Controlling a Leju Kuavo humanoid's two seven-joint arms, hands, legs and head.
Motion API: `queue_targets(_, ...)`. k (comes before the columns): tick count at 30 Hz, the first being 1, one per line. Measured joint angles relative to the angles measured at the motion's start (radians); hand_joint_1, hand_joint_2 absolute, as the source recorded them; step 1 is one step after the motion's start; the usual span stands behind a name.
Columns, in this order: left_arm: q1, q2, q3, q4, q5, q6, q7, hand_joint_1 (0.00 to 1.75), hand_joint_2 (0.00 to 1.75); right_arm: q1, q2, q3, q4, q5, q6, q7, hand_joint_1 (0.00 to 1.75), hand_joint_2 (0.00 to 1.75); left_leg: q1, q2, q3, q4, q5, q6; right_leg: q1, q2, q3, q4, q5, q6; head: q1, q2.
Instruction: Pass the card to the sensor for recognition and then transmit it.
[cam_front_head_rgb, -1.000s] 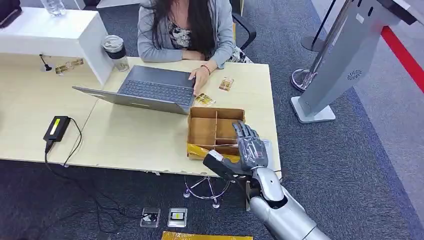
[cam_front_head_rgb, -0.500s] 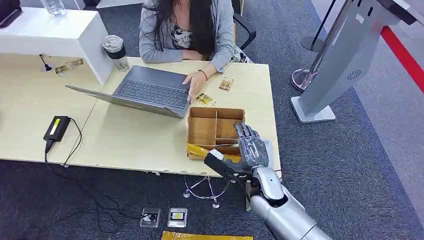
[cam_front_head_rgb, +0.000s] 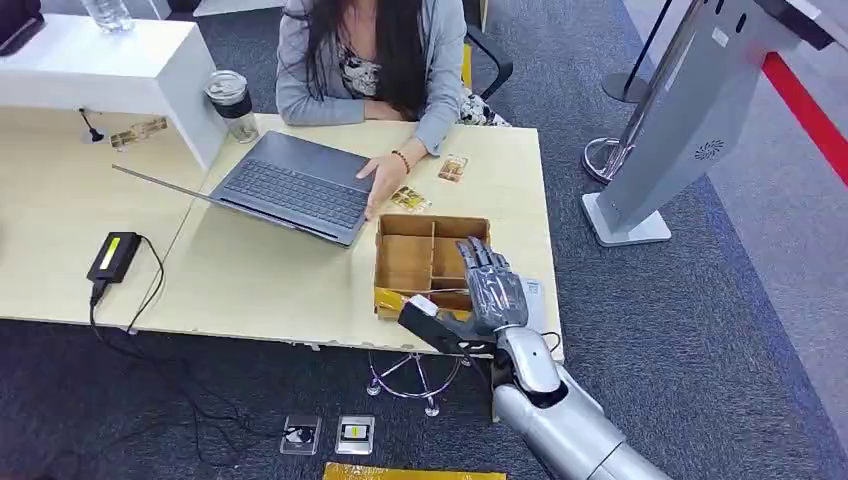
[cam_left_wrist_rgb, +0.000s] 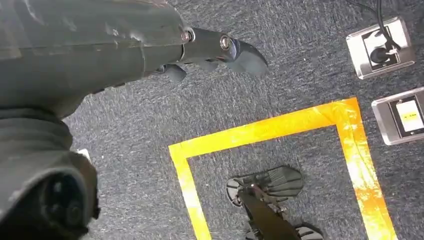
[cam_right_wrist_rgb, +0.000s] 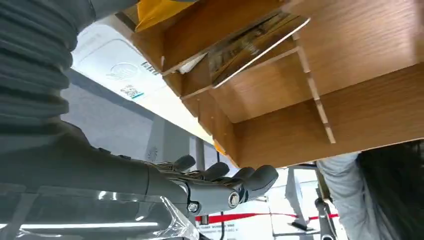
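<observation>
- Fingers (cam_front_head_rgb: 480, 262) of the right hand (cam_front_head_rgb: 492, 295) extended flat and apart over the near right corner of the wooden divider box (cam_front_head_rgb: 405, 262); nothing grasped.
- Right thumb sticks out to the side, over the box's front wall and the yellow tape strip (cam_front_head_rgb: 392, 299) along it.
- Card (cam_right_wrist_rgb: 250, 44): the right wrist view shows it lying tilted in a compartment of the box, leaning against a partition. The hand is not touching it. In the head view its pale edge shows just left of the hand.
- Left hand (cam_left_wrist_rgb: 220, 50) hangs over the carpet, fingers loosely curled, nothing in them; I cannot tell whether it is fully clenched.
- Left wrist view also shows yellow floor tape (cam_left_wrist_rgb: 280, 127) forming a corner, and two floor sockets (cam_left_wrist_rgb: 382, 47).
- Around the box on the pale surface (cam_front_head_rgb: 270, 280): an open grey laptop (cam_front_head_rgb: 285, 185) just beside the box's far left corner, with a person's hand (cam_front_head_rgb: 378, 178) on its edge. Small gold packets (cam_front_head_rgb: 408, 199) lie between laptop and box; another lies near the far edge.
- White printed sheet (cam_front_head_rgb: 532, 292) lies on the surface just right of the hand.
- Further left: black adapter (cam_front_head_rgb: 113, 255) with cable, a lidded tumbler (cam_front_head_rgb: 231, 103), a white raised shelf (cam_front_head_rgb: 100, 62).
- Grey kiosk stand (cam_front_head_rgb: 690, 120) on the carpet right of the surface, well apart from the box.
</observation>
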Motion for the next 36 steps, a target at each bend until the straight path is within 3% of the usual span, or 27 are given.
queue_targets(12, 0.0, 0.0, -0.011, 0.0, 0.005, 0.002, 0.0, 0.0, 0.0, -0.017, 0.029, 0.027, 0.031, -0.013, -0.01, -0.015, 0.0, 1.75, 0.0, 0.0, 0.0, 0.0, 0.0, 0.0, 0.0, 0.0, 0.0, 0.0, 0.0, 0.0, 0.0, 0.0)
queue_targets(36, 0.0, 0.0, -0.013, 0.0, 0.015, 0.009, 0.0, 0.0, 0.0, 0.001, 0.024, 0.057, 0.031, 0.0, 0.013, -0.008, 0.0, 1.75, 0.0, 0.0, 0.0, 0.0, 0.0, 0.0, 0.0, 0.0, 0.0, 0.0, 0.0, 0.0, 0.0, 0.0)
